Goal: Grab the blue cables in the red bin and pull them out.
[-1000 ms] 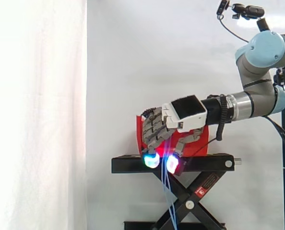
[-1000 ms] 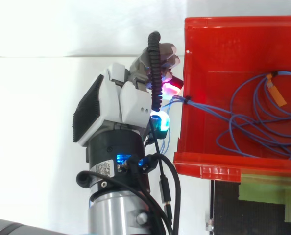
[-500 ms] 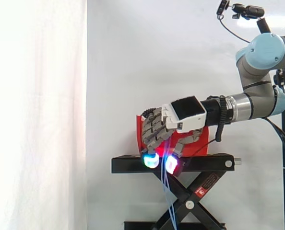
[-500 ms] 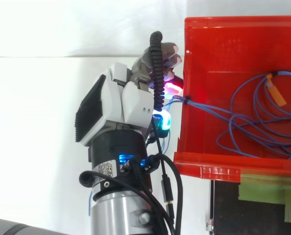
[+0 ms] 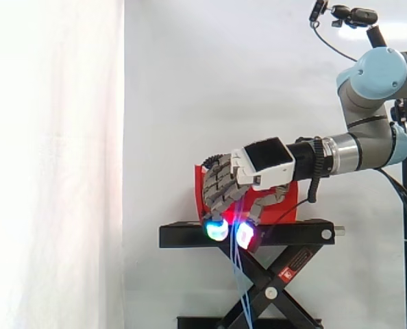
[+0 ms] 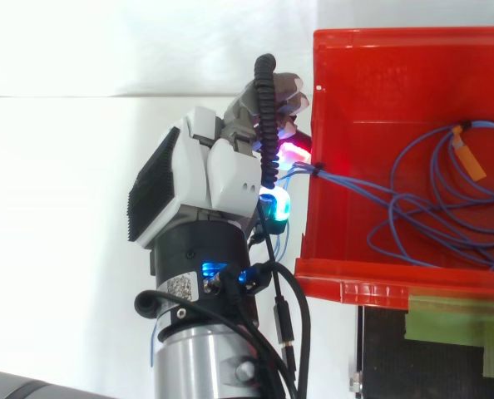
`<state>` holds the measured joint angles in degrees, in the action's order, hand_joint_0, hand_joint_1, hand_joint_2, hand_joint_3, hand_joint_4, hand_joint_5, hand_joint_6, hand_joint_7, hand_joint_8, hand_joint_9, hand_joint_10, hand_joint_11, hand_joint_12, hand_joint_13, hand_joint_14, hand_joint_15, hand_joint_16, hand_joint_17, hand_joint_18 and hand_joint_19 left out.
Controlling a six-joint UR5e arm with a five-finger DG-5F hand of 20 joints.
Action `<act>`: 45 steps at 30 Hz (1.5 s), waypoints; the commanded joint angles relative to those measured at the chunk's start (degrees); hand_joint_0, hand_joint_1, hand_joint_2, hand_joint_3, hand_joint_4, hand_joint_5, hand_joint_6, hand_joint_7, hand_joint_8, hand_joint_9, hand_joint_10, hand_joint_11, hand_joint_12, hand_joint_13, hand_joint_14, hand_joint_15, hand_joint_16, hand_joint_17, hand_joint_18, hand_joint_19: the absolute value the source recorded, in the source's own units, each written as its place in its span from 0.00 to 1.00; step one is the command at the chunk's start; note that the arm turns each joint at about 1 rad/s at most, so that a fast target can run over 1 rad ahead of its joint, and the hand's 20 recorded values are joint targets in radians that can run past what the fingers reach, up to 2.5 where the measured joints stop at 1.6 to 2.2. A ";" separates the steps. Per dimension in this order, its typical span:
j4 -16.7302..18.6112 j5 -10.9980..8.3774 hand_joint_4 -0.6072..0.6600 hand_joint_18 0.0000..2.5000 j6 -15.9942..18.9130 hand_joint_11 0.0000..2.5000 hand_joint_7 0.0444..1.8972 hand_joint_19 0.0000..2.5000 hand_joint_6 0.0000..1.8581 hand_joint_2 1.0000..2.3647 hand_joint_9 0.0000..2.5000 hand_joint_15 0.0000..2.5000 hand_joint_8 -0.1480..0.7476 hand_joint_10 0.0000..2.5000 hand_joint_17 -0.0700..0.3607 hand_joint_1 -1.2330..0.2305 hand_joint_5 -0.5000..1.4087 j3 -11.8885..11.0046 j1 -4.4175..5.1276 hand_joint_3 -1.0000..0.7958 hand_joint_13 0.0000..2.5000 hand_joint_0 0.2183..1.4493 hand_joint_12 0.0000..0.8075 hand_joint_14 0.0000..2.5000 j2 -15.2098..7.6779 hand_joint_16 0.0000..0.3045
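My hand (image 5: 262, 161) sits outside the red bin (image 6: 372, 83), close against its front wall, with the arm reaching in level from the right in the side view. Fingers and thumb are curled downward and open around the blue cables (image 6: 413, 208). The strands run between the glowing pads (image 5: 216, 230), one cyan and one whitish-magenta.

From above, my hand (image 6: 205, 179) lies just beside the bin's outer wall. The cables cross over that wall as a tight bunch and go straight between my pads. A red glow falls on the wall there.

Most of the cable is in the bin, lying in loose overlapping loops on the floor toward the far side. An orange tag (image 6: 471, 162) sits on one strand near the back.

In the side view, the loose cable ends (image 5: 243, 296) hang below my pads, down past the top of the black stand (image 5: 286, 233) and across its scissor legs. The bin rests on this stand, with the white curtain (image 5: 53, 164) off to the left.
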<state>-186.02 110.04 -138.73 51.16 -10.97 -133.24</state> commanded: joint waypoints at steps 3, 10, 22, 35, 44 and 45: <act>0.04 0.09 0.59 0.23 0.00 0.44 0.41 0.24 0.01 0.00 0.33 0.28 0.48 0.01 0.42 0.23 0.72 0.08 -0.10 0.00 0.31 0.47 0.46 0.01 0.00 0.16; 0.04 0.35 0.59 0.23 -0.09 0.44 0.42 0.24 0.01 0.00 0.33 0.28 0.48 0.01 0.42 0.23 0.72 0.08 -0.28 0.00 0.31 0.48 0.46 0.01 0.00 0.16; 0.04 0.44 0.59 0.23 -0.09 0.44 0.42 0.24 0.00 0.00 0.33 0.28 0.48 0.01 0.42 0.23 0.72 0.08 -0.37 0.00 0.31 0.48 0.46 0.01 0.00 0.16; 0.04 0.88 0.59 0.23 -0.09 0.44 0.42 0.24 0.00 0.00 0.33 0.28 0.48 0.01 0.42 0.23 0.72 0.17 -0.72 0.00 0.31 0.48 0.46 0.01 -0.09 0.16; 0.04 0.88 0.58 0.23 -0.09 0.44 0.40 0.24 0.11 0.00 0.34 0.28 0.48 0.01 0.42 0.23 0.71 0.26 -0.72 0.00 0.31 0.48 0.46 0.01 0.00 0.16; 0.13 0.88 0.57 0.23 -0.09 0.44 0.40 0.24 0.11 0.00 0.34 0.28 0.48 0.01 0.42 0.23 0.71 0.26 -0.72 0.00 0.31 0.48 0.46 0.01 0.00 0.16</act>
<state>-185.93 110.92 -138.85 51.39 -11.69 -133.25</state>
